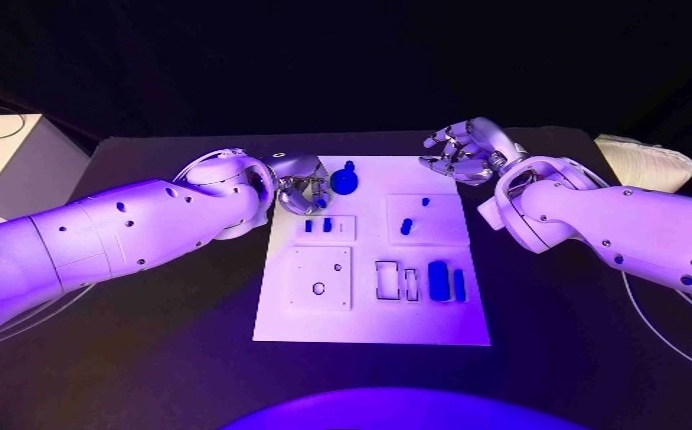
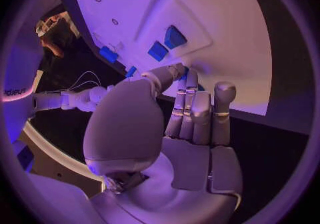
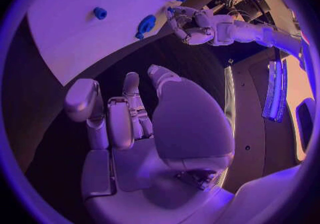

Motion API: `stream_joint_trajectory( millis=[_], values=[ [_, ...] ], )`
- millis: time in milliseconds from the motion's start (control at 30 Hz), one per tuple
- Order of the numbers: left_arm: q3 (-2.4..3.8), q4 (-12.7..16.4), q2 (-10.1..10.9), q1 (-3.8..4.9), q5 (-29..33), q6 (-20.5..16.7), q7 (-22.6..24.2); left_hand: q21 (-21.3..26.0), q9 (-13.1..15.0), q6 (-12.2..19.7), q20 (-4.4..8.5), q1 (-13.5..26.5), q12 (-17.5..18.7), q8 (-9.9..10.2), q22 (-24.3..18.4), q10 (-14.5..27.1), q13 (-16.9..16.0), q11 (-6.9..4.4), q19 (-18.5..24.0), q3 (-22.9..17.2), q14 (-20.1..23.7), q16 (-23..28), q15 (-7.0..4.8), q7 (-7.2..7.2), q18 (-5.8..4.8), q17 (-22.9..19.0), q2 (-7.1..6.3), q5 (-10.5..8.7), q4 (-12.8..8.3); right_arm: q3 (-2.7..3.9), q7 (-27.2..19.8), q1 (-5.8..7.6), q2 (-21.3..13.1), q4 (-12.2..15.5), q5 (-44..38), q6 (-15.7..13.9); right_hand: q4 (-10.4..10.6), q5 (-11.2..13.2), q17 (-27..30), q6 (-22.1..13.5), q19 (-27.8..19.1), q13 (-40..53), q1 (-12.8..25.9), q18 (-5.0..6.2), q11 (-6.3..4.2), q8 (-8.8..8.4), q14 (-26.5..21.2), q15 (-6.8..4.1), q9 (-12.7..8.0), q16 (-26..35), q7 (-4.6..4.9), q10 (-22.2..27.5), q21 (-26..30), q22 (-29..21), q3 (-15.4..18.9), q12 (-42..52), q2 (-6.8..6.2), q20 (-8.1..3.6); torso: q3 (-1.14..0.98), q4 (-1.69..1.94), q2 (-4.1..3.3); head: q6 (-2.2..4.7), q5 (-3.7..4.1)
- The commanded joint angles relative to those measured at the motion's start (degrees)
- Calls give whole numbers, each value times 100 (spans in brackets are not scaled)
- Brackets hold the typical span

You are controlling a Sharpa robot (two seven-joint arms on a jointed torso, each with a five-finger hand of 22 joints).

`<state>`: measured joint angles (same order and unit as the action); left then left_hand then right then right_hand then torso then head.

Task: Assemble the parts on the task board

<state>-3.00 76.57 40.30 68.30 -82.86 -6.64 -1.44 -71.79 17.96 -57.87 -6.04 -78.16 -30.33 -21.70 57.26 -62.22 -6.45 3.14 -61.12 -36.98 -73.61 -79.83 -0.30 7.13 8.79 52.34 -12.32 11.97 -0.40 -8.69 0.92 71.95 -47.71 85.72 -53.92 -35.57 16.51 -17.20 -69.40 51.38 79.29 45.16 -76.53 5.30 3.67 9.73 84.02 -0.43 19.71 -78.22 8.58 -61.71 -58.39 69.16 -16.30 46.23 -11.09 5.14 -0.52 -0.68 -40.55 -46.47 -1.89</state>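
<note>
A: Head view: left hand (image 1: 299, 190) sits at the white rectangular task board (image 1: 372, 322)'s far-left edge, fingers curled beside the blue knobbed part (image 1: 345, 180); grasp unclear.

B: Right hand (image 1: 462, 155), beyond the board's far-right corner, spread, empty. Next, I'd judge: secure and seat that part.

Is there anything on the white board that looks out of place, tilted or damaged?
Nothing looks damaged or spilled. The task board lies flat on the table. One blue part lies loose near the board's far edge, by the left hand, apart from the pieces in the near slots. The right hand holds nothing.
</note>
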Motion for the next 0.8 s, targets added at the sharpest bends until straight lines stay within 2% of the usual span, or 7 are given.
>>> stream_joint_trajectory(
  millis=[33, 500, 800],
  values=[
    [-21, -11, -25, -14, -49, 185, -11, -20, 20, -57, -1, -10, 17, -20, 14, -50, -10, -7, -62, 34, -56, -22, -1, -11, -81, 13, 38, -16, 5, 1, -56, -3, 1, 7, -24, 46, -4, -34, -4, 35, -26, -5, 11, 96, -9, 28, 81, -43, 5, 25, 5, 20, 20, -5, -20, -19, -27, -14, 0, -6, -2, -6, 6],
    [-55, -77, -85, -31, -200, 184, -126, -74, 78, -214, 37, -41, -14, -56, 106, -180, -79, -85, -151, 100, -144, -95, -63, -58, -99, 180, 47, -23, -28, 1, -54, -3, -2, 11, -23, 48, -5, -36, -16, 35, -22, -22, 21, 96, -10, 31, 85, -44, 6, 22, 4, 14, 24, -6, -27, -27, -32, -15, 0, -1, -2, -21, 11],
    [-63, -96, -94, -41, -238, 189, -154, -72, 84, -231, 43, -49, -19, -61, 102, -190, -87, -92, -149, 102, -170, -112, -69, -64, -98, 243, 51, -22, -34, 1, -54, -3, -6, 11, -23, 46, -5, -36, -16, 35, -22, -22, 21, 96, -10, 31, 85, -44, 6, 22, 4, 14, 24, -6, -27, -27, -32, -15, 2, -2, 4, -32, 8]
  ],
)
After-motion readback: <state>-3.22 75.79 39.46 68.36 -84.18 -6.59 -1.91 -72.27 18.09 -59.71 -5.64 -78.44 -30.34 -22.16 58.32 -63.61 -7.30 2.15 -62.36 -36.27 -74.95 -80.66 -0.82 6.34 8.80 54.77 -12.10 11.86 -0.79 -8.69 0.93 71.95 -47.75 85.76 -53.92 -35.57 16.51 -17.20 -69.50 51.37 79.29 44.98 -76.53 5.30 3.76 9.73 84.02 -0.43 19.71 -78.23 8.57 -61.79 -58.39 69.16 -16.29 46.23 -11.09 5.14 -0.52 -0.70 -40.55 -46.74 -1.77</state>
